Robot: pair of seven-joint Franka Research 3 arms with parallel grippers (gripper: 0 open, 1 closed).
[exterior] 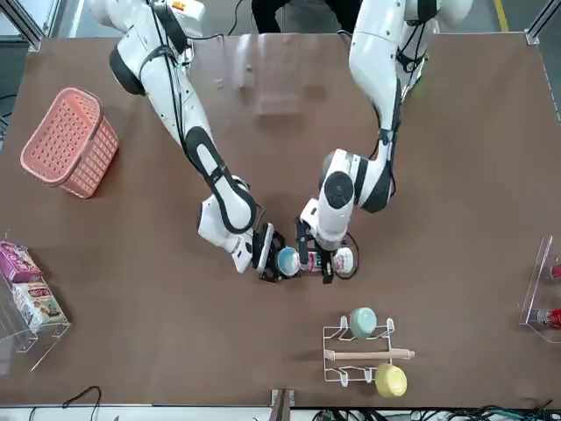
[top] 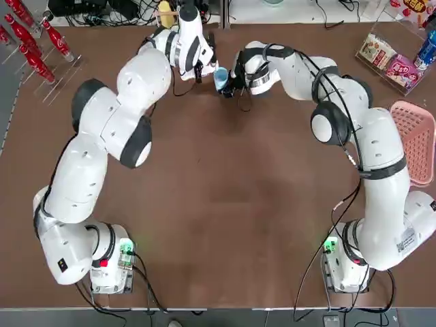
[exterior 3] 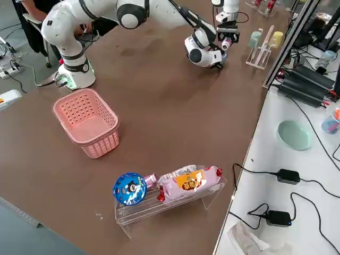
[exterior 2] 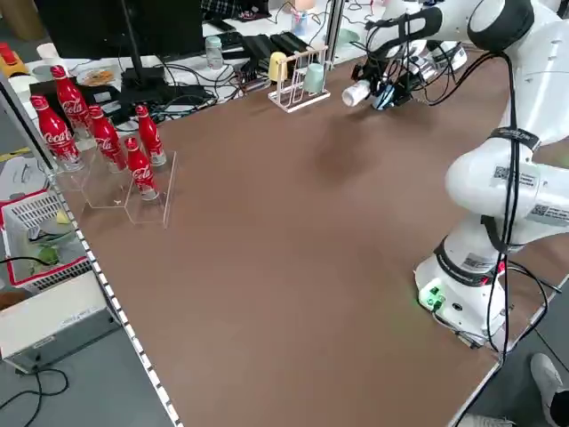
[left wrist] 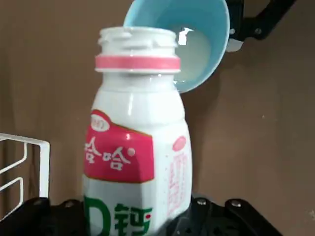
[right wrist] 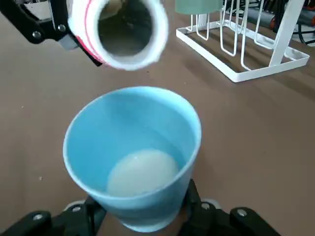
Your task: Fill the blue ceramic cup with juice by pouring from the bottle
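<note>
Brown desk (top: 225, 204), far edge, near the white rack (exterior: 355, 355). Left jaws (left wrist: 142, 231) clamped on bottle (left wrist: 135, 142), cap off, tipped w/ mouth over the blue cup (right wrist: 133, 157), clamped in right jaws (right wrist: 142, 216) just under it, catching the pale juice pooled inside.

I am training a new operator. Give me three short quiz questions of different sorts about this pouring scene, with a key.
1. True or false: the bottle still wears its cap.
2. Which claw holds the blue cup: A left, B right?
3. What lies in the cup's bottom?

Key:
1. False; its mouth is open.
2. B; the right claw grips the cup, the left claw the bottle.
3. A little pale liquid.
</note>
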